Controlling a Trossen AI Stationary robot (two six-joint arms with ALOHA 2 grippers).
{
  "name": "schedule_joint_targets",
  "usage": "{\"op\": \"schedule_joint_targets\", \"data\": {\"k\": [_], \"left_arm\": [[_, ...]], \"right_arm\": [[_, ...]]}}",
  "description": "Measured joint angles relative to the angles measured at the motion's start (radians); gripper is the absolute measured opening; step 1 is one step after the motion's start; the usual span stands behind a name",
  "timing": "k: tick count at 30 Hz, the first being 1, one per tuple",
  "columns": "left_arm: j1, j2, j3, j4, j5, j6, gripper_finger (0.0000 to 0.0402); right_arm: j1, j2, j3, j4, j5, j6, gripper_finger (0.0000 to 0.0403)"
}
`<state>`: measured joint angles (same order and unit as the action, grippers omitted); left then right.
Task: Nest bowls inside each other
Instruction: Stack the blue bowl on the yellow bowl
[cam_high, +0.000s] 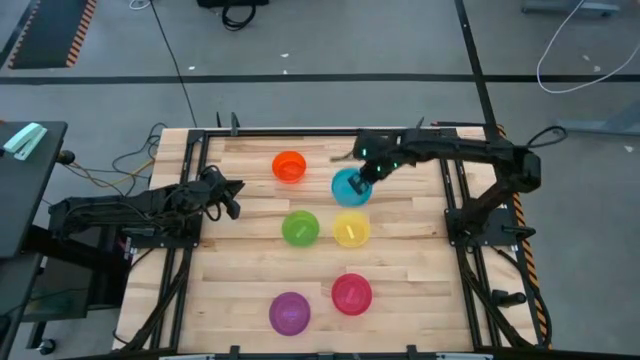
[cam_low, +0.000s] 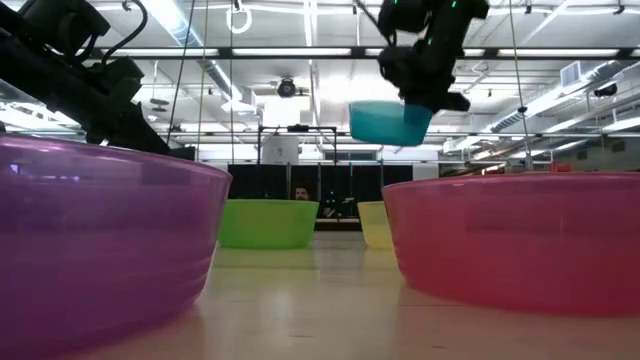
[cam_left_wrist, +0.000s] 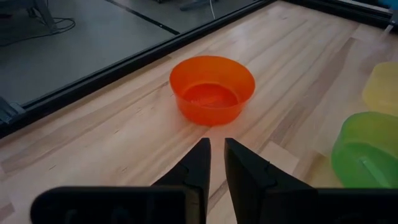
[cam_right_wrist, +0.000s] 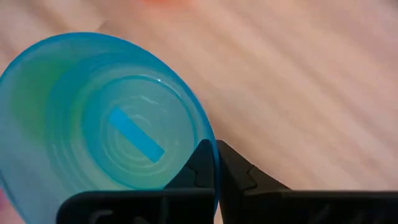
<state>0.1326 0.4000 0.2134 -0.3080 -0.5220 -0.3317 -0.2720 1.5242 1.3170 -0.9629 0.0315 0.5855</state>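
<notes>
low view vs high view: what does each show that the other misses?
Only the low view shows that the blue plastic bowl hangs clear above the wooden table, pinched by the right gripper.

Only the high view shows the orange plastic bowl and the layout of all six bowls, with the left gripper waiting at the table's left side.

Both show the green, yellow, pink and purple bowls.

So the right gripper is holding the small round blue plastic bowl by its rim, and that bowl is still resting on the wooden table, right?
Not quite. The right gripper does pinch the small round blue plastic bowl by its rim, but the low view shows the bowl lifted clear above the wooden table, not resting on it.
</notes>
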Motion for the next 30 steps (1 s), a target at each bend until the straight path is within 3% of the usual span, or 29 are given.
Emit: {"op": "schedule_joint_targets", "data": {"k": [6, 10, 30], "left_arm": [[0.0, 0.0, 0.0, 0.0, 0.0, 0.001, 0.0051], [0.0, 0.0, 0.0, 0.0, 0.0, 0.001, 0.0048], [0.0, 0.0, 0.0, -0.028, 0.001, -0.027, 0.0048]], "right_arm": [[0.208, 0.025, 0.001, -0.003, 0.04, 0.129, 0.0001], [0.284, 0.077, 0.001, -0.015, 0.045, 0.163, 0.0], [0.193, 0.278, 0.001, -0.034, 0.003, 0.076, 0.0]]}}
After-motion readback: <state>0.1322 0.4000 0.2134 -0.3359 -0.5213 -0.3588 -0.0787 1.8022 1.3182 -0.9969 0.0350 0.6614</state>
